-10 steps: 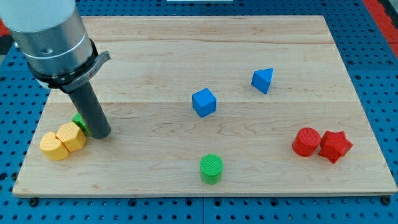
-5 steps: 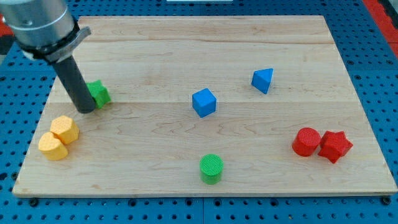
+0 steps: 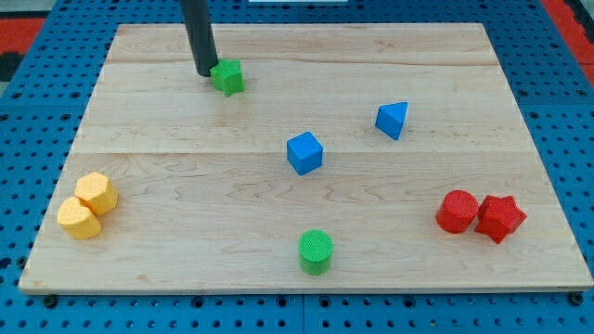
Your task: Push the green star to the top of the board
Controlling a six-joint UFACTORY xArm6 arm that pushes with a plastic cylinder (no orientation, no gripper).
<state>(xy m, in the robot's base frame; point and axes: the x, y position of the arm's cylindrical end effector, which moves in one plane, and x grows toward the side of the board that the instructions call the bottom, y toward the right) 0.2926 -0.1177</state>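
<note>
Green star (image 3: 227, 76) sits upper left of centre in the frame, near the board's top edge. My tip (image 3: 203, 72), a bare rod with no jaws to open or close, touches its left side. Judgement: remaining travel is upward, so contact belongs beneath it.

One cam only, so no shared area w/ another view. It looks down at the worktop (image 3: 306, 269) from above and from the view's bottom side, tilted fwd: the board's side edges converge toward the view's top. Mid range; nearly the whole board fits, all four edges in shot, w/ blue pegboard (image 3: 557, 139) showing round it. Rod enters from the view's top edge, upper part cut off; my tip (image 3: 204, 72) is in view near the top left.
</note>
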